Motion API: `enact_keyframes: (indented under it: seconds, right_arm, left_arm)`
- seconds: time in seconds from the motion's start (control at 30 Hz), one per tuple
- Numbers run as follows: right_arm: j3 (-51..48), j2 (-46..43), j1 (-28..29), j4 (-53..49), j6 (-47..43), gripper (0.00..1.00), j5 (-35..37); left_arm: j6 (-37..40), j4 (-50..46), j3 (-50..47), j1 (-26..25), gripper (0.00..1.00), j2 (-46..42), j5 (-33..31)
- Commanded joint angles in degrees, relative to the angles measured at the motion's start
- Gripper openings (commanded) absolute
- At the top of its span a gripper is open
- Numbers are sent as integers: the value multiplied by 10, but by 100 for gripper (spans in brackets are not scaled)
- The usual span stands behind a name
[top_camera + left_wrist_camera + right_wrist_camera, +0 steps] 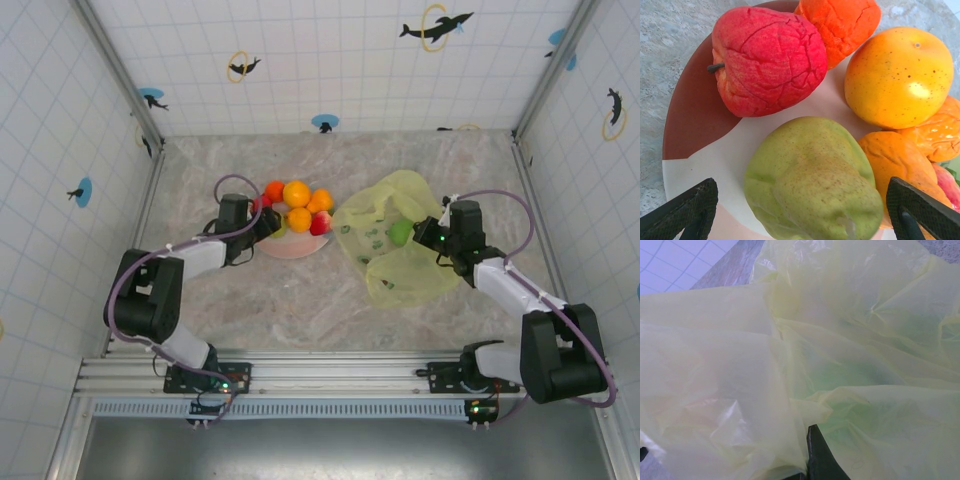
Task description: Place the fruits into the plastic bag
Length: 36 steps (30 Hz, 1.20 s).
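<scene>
Marbled tabletop carries all items. Most fruits sit heaped on the plate, left of centre. One green fruit lies inside the plastic bag, right of centre; through the film the right wrist view gives it only as a green blur. The left wrist view crops the green pear at the bottom edge and the orange fruits at the right edge. The left gripper stands wide open and holds nothing, one finger on each side of the pear. The right gripper is closed on bag film at the bag's edge, just beside the green fruit. Film hides one of its fingers.
</scene>
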Motion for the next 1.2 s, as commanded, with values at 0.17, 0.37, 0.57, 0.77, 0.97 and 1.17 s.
enact_keyframes:
  seconds: [0.17,0.37,0.57,0.77,0.97,1.17]
  right_arm:
    - [-8,4,4,25,-1,0,-1]
    - [-8,6,5,26,0,0,-2]
    - [-9,7,5,26,1,0,-2]
    - [-8,8,4,27,0,0,0]
    - [-6,10,5,26,0,0,-3]
    - [-2,10,6,24,0,0,-2]
  left_arm:
    - [-2,24,16,3,89,30,15]
    - [-5,38,14,3,89,44,24]
    - [-15,56,12,3,89,52,44]
    - [-21,67,5,3,86,54,45]
    - [-29,80,-4,3,81,51,40]
    - [-25,76,1,3,82,63,38]
